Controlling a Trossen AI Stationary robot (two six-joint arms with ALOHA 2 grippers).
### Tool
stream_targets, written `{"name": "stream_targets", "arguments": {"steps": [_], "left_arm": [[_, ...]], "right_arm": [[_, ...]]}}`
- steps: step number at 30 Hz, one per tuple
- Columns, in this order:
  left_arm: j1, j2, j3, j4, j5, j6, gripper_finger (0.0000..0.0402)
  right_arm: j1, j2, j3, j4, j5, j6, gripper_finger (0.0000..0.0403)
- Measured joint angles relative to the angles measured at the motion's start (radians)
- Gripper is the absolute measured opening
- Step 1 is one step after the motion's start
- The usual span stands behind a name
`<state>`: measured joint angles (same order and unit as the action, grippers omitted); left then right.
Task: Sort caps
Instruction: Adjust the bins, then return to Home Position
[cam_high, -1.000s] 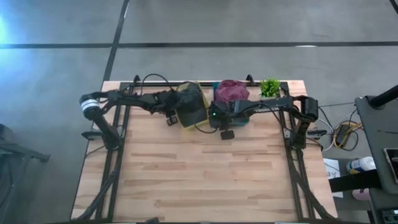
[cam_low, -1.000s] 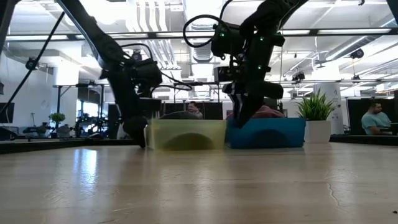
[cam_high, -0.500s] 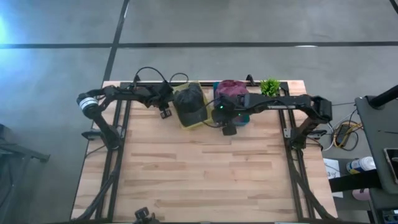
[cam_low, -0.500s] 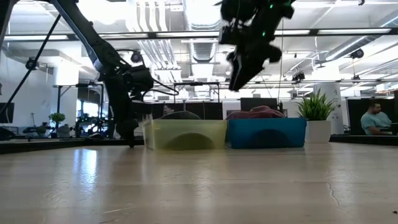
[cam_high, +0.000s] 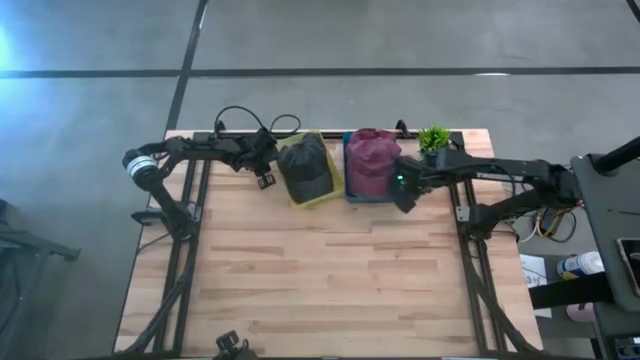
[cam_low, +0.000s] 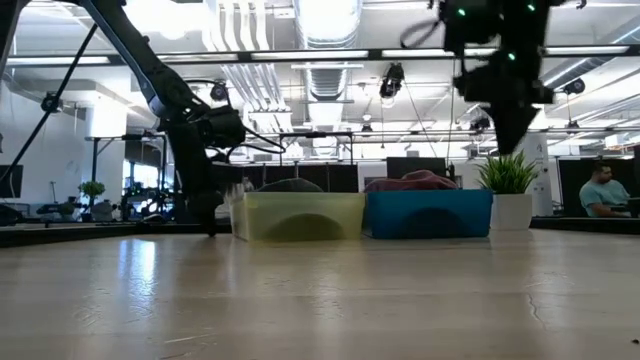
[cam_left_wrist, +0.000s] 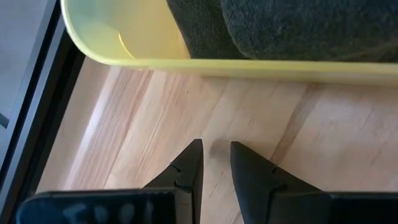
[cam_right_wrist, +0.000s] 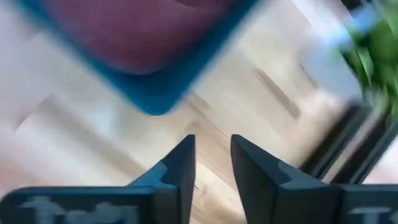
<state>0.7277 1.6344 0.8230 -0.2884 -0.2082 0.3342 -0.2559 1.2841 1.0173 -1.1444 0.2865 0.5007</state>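
**A light wooden bench on a grey floor, open office behind**

The bench (cam_high: 330, 270) has a pale plank top and stands on a smooth grey floor (cam_high: 400, 35) crossed by dark seam lines. A small potted plant (cam_high: 433, 139) sits near the far right corner. Across the bench, the room shows white ceiling ducts (cam_low: 250, 30), strip lights, desks with monitors, and a seated person (cam_low: 604, 190) at far right.

Caps (cam_high: 307, 163) in left bin (cam_high: 318, 196), caps (cam_high: 372, 160) in right bin (cam_high: 361, 198).
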Motion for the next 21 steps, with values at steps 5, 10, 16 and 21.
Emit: {"name": "stream_targets", "arguments": {"steps": [5, 10, 16, 21], "left_arm": [[0.001, 0.001, 0.004, 0.027, 0.02, -0.03, 0.0076], [-0.003, 0.008, 0.014, 0.074, 0.06, -0.067, 0.0075], [-0.003, 0.071, 0.05, 0.138, 0.06, -0.078, 0.0075], [-0.003, 0.158, 0.134, 0.175, 0.049, -0.06, 0.0075]], "right_arm": [[-0.083, -0.087, -0.19, 0.12, 0.027, 0.253, 0.0064], [-0.179, -0.091, -0.346, 0.383, 0.008, 0.331, 0.0032], [-0.226, -0.04, -0.402, 0.591, -0.045, 0.298, 0.0011], [-0.226, 0.005, -0.376, 0.591, -0.045, 0.252, 0.0009]]}}
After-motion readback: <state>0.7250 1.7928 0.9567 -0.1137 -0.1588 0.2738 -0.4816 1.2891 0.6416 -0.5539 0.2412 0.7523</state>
